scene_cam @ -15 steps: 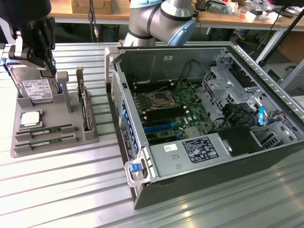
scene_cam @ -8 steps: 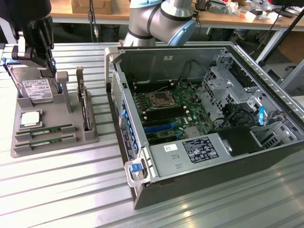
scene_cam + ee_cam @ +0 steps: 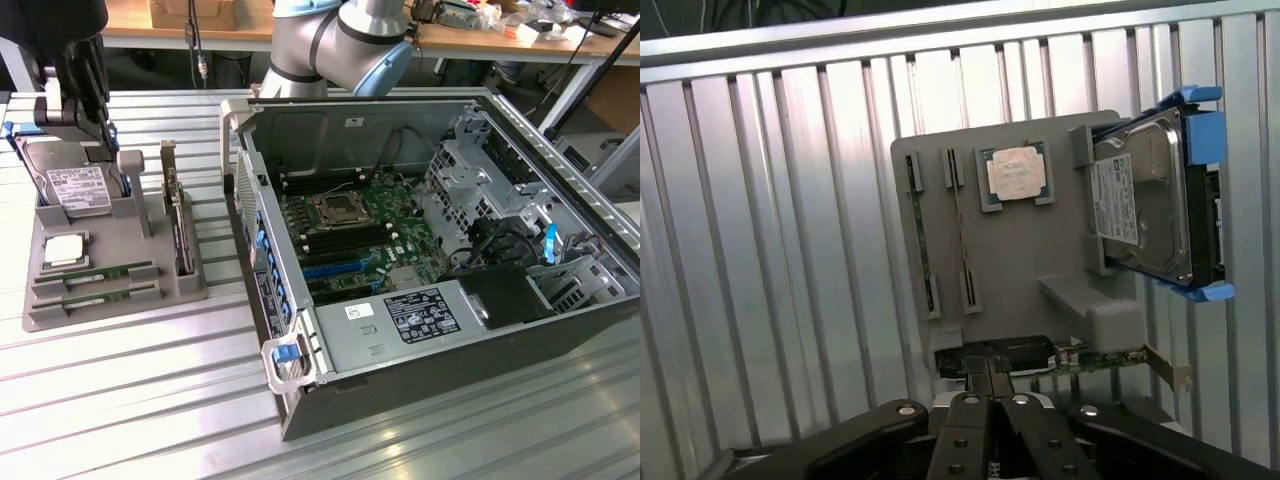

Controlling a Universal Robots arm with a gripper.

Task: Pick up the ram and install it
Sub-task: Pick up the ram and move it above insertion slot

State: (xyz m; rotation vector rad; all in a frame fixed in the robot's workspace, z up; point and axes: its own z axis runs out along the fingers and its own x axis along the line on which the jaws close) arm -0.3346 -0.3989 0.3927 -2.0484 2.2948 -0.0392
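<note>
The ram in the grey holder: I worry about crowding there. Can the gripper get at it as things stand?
Probably yes. Both ram sticks lie uncovered in their slots in the holder, apart from the hard drive, and the gripper hangs above the holder.

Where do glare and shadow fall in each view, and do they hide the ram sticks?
Exterior view: glare streaks the table in front of the case, while both ram sticks lie evenly lit. Wrist view: the table shines pale, and the ram sticks look thin and dark in their slots.
</note>
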